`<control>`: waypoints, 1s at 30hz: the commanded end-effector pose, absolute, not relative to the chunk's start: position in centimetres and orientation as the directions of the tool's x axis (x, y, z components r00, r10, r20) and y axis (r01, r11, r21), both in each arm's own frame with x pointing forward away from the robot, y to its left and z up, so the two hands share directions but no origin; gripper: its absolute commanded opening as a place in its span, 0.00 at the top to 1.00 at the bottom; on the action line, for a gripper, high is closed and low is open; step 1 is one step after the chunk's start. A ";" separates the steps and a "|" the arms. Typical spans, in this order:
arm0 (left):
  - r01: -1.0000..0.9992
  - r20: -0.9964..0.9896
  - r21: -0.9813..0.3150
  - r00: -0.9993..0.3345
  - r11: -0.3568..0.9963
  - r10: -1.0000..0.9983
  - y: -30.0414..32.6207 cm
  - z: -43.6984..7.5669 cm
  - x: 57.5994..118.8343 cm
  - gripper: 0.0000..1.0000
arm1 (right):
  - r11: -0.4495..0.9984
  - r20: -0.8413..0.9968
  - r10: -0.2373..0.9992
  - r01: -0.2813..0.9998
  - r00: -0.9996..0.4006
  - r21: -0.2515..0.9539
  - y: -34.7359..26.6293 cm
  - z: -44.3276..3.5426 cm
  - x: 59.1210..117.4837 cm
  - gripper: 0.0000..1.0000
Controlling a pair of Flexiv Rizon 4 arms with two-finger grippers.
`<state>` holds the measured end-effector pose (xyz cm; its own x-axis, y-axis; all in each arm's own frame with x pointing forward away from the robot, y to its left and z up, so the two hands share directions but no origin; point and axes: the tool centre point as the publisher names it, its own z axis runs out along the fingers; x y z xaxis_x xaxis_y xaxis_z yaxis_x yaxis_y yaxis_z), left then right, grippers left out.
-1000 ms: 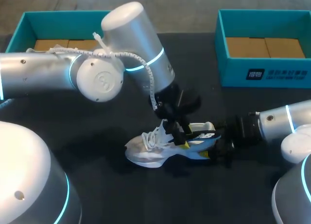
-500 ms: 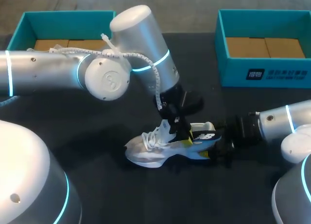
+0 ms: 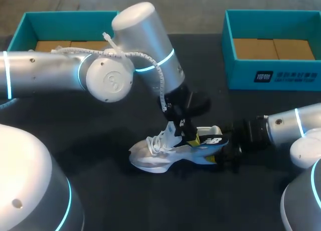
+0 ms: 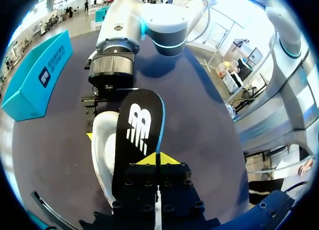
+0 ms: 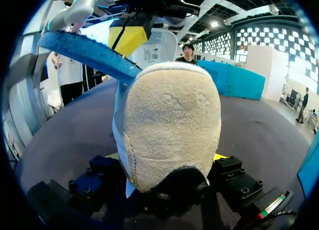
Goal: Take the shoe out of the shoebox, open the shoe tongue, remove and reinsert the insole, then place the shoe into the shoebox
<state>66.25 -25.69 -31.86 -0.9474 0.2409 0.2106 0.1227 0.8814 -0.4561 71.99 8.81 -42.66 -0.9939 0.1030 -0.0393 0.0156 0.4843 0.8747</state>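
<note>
A white shoe (image 3: 159, 153) stands upright on the black table. Its heel (image 5: 172, 122), beige suede, sits between the fingers of my right gripper (image 3: 229, 152), which grips it from both sides. The black insole (image 4: 138, 135), with a white logo and a blue underside (image 5: 82, 49), sticks up out of the shoe's opening. Reaching down from above, my left gripper (image 4: 156, 160) is shut on the insole's edge, its yellow tips pressed together. In the head view the insole (image 3: 210, 139) shows just past the left gripper (image 3: 184, 132).
Two teal boxes with brown cardboard inside stand at the back of the table, one at the left (image 3: 27, 23) and one at the right (image 3: 241, 73). My left arm's big elbow (image 3: 108, 78) hangs over the middle-left of the table.
The left gripper has closed on the insole's edge. The left arm shifted slightly right a second ago. The right arm and the shoe have stayed put.
</note>
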 end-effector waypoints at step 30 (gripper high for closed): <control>0.218 0.055 -0.452 -0.961 0.865 0.271 -20.1 -22.8 63.4 1.00 | 0.487 -0.041 0.105 0.016 -0.994 0.874 8.9 -42.8 72.0 1.00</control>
